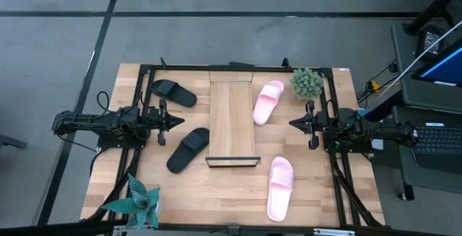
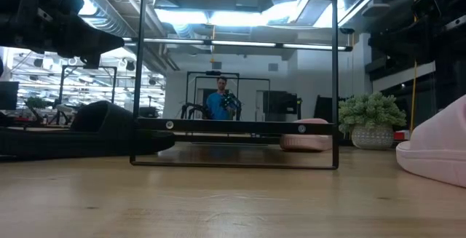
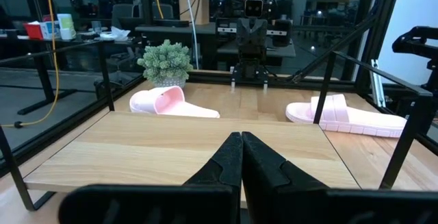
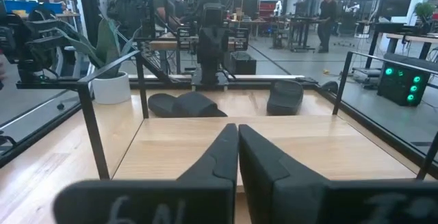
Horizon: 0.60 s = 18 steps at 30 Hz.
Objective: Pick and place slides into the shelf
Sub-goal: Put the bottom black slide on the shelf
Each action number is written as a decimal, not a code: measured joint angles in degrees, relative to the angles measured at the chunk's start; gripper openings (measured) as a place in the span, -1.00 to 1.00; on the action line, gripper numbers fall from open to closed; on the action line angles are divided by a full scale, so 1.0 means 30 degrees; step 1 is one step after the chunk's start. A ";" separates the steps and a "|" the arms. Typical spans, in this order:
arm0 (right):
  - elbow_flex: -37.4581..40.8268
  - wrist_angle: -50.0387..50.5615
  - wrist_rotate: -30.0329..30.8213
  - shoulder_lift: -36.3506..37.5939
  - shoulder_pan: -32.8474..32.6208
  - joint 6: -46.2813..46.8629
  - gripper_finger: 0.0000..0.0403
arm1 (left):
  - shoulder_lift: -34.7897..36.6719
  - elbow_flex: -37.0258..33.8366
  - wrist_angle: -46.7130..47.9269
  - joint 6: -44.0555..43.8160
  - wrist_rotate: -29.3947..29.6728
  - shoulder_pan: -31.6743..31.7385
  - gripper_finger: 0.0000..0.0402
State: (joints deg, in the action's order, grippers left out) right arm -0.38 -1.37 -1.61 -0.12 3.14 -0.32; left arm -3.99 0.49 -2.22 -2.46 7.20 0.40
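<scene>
Shelf (image 1: 232, 120) lies mid-table, bare. Two black slides sit left of it: one far-left (image 1: 173, 92), one near (image 1: 188, 149), just beside the shelf edge. Pink slides are on the right: one far (image 1: 268, 102), one near (image 1: 280, 187). Left gripper (image 1: 178, 120) and right gripper (image 1: 294, 123) flank the shelf, both w/ jaws pressed together, holding nothing.

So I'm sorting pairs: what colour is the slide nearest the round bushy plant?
Light pink slide, clearest in the high view.
</scene>
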 joint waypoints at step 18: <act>0.0000 0.0000 0.0007 -0.0066 0.0007 -0.1006 -0.92 | -0.0006 0.0000 -0.0051 0.1508 -0.2989 -0.0007 -1.00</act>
State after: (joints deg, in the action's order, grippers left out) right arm -0.38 -1.37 -1.58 -0.32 3.16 -3.33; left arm -4.01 0.49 -2.37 2.07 -1.76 0.38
